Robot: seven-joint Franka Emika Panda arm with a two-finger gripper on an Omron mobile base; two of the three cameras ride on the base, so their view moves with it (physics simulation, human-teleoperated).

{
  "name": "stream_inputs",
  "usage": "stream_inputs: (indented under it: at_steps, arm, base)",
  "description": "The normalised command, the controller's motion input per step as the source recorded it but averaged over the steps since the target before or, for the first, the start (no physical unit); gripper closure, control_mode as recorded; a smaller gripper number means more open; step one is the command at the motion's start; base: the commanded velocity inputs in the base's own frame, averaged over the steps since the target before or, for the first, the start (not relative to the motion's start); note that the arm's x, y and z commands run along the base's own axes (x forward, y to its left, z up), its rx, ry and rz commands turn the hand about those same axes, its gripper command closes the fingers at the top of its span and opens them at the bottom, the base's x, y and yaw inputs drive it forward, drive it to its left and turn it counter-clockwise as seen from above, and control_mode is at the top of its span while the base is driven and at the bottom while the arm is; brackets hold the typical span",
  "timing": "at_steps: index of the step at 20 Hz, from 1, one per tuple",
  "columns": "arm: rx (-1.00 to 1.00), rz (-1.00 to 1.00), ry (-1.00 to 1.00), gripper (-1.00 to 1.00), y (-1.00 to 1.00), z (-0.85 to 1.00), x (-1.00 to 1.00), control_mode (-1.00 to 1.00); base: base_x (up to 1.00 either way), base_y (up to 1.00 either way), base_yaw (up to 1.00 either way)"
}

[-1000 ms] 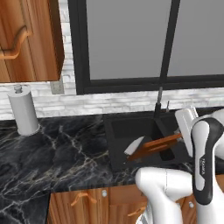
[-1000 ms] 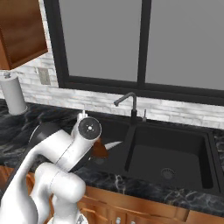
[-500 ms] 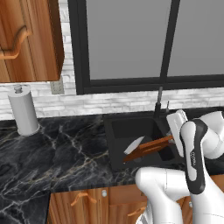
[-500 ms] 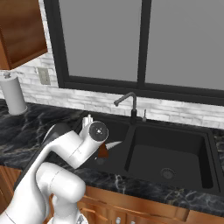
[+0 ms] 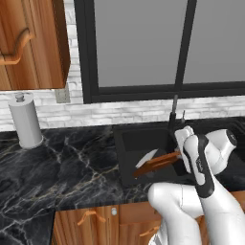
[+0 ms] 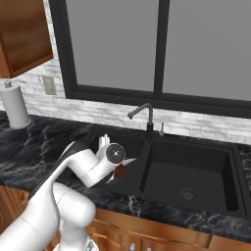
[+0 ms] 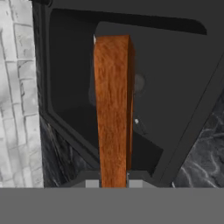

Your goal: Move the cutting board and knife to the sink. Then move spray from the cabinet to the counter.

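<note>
Tool [image 7: 113,181] clamped on the cutting board, held above the sink [image 6: 196,171] basin; I judged lowering it well inside before letting go was safest.

we note the arm [image 6: 93,164] has swung rightward toward the sink [image 6: 196,171] since a second ago, carrying the cutting board along; the knife's blade lies inside the basin.
</note>
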Motion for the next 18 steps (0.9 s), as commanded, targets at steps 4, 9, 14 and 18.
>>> stream_inputs:
  at_steps: [4,9,14,18]
  arm:
    - [0.00,0.00,0.03,1.00,-0.03,-0.43,0.55,-1.00]
    - [0.00,0.00,0.03,1.00,-0.02,-0.40,0.48,-1.00]
    - [0.00,0.00,0.00,1.00,0.00,-0.40,0.30,-1.00]
    - [0.00,0.00,0.00,1.00,0.00,-0.39,0.18,-1.00]
  base:
    - [0.00,0.00,0.00]
    - [0.00,0.00,0.00]
    - [0.00,0.00,0.00]
    - [0.00,0.00,0.00]
